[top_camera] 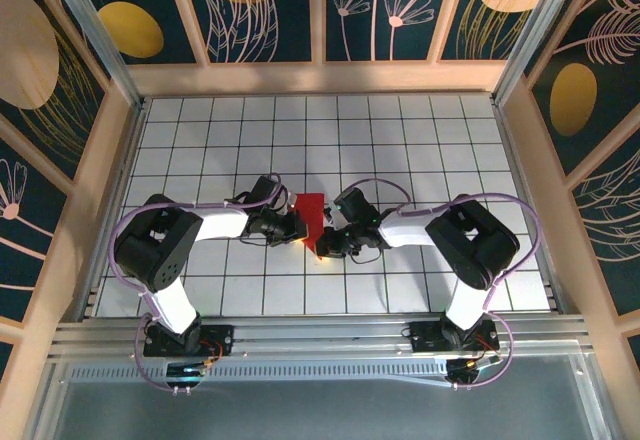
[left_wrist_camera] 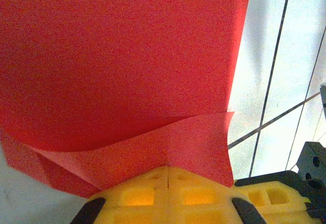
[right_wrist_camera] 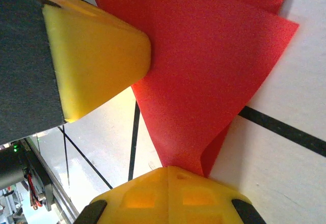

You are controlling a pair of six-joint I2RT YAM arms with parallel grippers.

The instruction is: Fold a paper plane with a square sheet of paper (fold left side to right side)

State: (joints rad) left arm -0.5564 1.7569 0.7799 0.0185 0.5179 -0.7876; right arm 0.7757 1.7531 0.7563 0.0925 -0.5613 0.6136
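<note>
Left claw point(left_wrist_camera: 167, 175) and right claw point(right_wrist_camera: 168, 172) are each clamped tight on an edge of the square sheet of paper point(top_camera: 311, 216). It sits partly lifted and buckled at the middle of the white gridded bench point(top_camera: 400, 140), between the arms. Judging by the curl, the left-to-right fold is under way. Next, the lifted side wants carrying across, edges matched, then pressing flat.
</note>
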